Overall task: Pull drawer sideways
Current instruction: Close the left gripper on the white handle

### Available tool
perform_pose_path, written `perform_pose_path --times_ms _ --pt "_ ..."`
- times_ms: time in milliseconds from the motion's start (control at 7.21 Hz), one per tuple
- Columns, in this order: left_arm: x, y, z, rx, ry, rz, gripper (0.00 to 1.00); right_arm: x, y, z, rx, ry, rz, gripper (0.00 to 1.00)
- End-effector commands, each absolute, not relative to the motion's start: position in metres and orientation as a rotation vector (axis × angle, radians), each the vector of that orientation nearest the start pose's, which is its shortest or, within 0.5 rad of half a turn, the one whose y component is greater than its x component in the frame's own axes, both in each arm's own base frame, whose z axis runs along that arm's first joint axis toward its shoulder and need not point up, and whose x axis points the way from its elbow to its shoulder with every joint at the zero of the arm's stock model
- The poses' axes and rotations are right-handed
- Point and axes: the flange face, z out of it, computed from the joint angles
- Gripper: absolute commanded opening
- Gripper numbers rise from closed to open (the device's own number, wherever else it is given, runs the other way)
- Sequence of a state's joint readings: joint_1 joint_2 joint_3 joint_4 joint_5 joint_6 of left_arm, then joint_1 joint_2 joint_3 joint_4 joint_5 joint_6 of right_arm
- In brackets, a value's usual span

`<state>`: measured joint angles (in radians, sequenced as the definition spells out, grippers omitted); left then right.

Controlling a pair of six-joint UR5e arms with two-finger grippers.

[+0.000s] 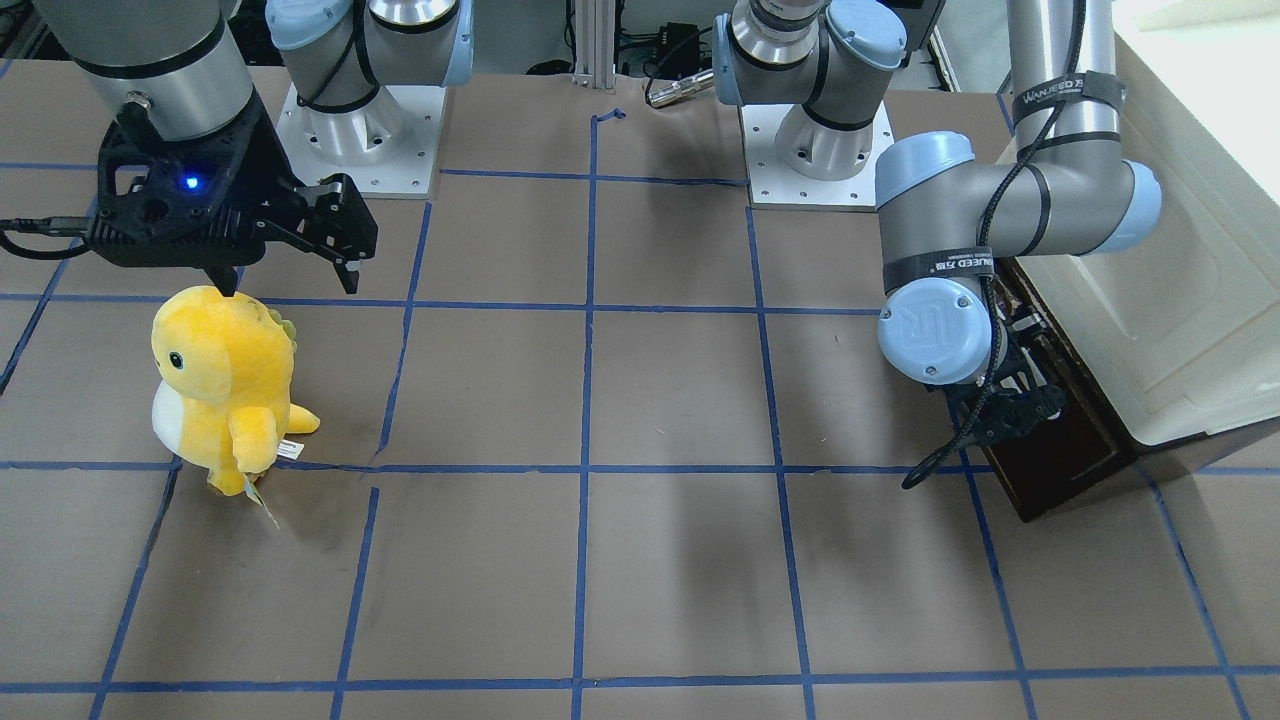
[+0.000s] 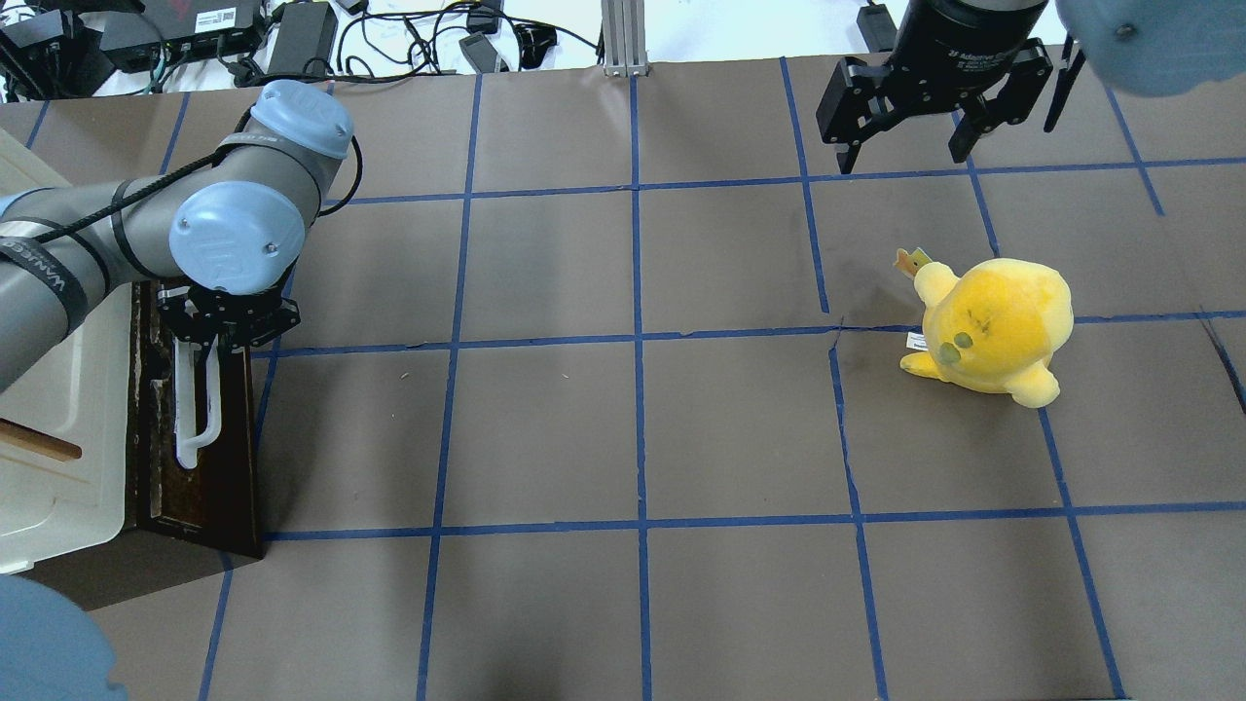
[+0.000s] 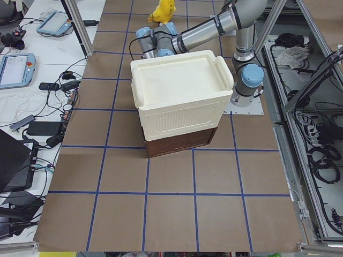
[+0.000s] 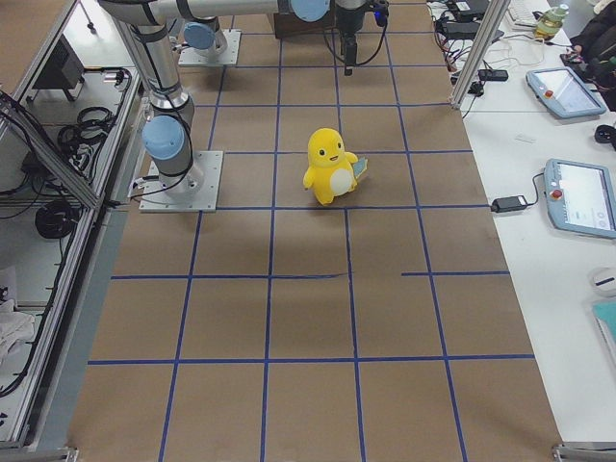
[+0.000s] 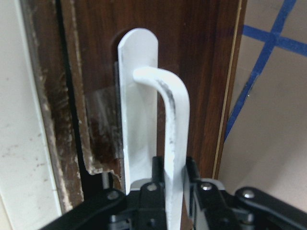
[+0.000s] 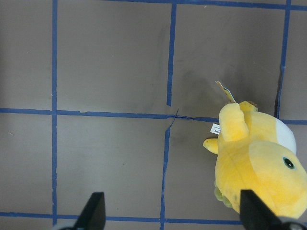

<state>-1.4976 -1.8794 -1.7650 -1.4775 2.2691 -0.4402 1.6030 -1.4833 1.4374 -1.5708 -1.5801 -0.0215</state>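
Observation:
The dark brown drawer sits under the cream-white cabinet at the table's left edge. Its front shows close up in the left wrist view. None of its pale inside shows. Its white bar handle runs along the front. My left gripper is shut on the handle near one end, with a finger on each side of the bar; it also shows from overhead. My right gripper is open and empty, hanging above the table far from the drawer.
A yellow plush toy stands on the table below and in front of the right gripper; it also shows in the right wrist view. The brown table has a blue tape grid. Cables and power bricks lie beyond the far edge.

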Motion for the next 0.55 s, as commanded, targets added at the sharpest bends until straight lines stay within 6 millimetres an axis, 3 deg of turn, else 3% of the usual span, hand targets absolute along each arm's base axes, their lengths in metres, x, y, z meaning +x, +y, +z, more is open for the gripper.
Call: perform_pose_path --times_ms 0,416 --pt "-0.032 -0.539 0.267 -0.42 2.333 0.336 0.0 0.149 -0.529 0.509 -0.084 3.149 -0.073 1.0" --pt "-0.043 -0.541 0.264 -0.404 2.329 0.333 0.0 0.149 -0.529 0.509 -0.084 3.15 -0.073 1.0"
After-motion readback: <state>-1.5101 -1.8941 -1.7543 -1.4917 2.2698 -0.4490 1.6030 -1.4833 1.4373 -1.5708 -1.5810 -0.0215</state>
